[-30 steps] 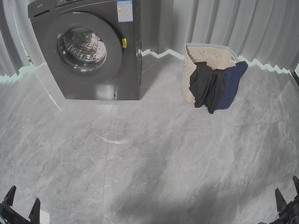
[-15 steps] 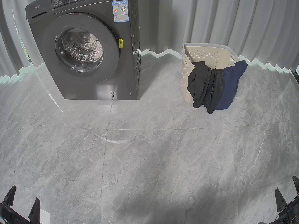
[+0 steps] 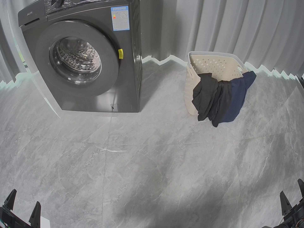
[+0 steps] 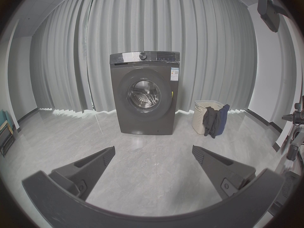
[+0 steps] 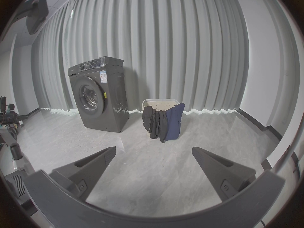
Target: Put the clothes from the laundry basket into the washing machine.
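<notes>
Camera has neared the washing machine (image 3: 82, 57) and laundry basket (image 3: 190, 89); left claw (image 3: 25, 197) and right claw (image 3: 291, 188) gape empty.

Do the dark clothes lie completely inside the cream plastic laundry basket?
No, the black and navy clothes hang over the front rim of the cream perforated plastic laundry basket and down its outer wall.

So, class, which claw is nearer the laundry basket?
Right. The right claw is short of the laundry basket, to its right; the left claw is far leftward, before the washing machine.
</notes>
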### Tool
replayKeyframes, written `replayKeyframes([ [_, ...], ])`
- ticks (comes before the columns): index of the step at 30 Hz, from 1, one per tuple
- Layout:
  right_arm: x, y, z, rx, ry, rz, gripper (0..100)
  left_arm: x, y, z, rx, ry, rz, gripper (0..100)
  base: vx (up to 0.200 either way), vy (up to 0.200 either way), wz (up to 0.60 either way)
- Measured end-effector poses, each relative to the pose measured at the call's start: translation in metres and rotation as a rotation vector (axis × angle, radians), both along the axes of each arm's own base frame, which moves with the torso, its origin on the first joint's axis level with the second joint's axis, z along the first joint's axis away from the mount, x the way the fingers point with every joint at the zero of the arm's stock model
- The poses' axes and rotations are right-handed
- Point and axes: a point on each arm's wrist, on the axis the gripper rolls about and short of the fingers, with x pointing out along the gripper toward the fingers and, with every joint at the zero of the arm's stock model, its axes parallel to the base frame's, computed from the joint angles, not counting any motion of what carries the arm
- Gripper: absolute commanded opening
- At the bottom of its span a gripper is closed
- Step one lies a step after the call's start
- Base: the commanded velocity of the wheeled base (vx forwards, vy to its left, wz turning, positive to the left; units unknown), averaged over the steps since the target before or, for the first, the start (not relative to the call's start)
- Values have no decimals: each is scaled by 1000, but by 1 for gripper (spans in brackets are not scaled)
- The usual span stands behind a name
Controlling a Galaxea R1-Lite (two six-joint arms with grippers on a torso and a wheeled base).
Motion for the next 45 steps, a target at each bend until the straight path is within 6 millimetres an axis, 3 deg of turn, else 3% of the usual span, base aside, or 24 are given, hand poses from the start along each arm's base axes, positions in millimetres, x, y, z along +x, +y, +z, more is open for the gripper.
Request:
replayKeyframes([
  [9, 0, 0, 0, 0, 0, 1, 100, 0, 0, 0, 2, 0, -1, 100, 200, 0, 0],
  [21, 0, 0, 0, 0, 0, 1, 100, 0, 0, 0, 5, 2, -2, 100, 0, 0, 0],
  [35, 0, 0, 0, 0, 0, 2, 100, 0, 0, 0, 5, 2, -3, 100, 0, -171, 0],
  [45, 0, 0, 0, -1, 0, 1, 100, 0, 0, 0, 6, 1, -3, 100, 0, 0, -360],
])
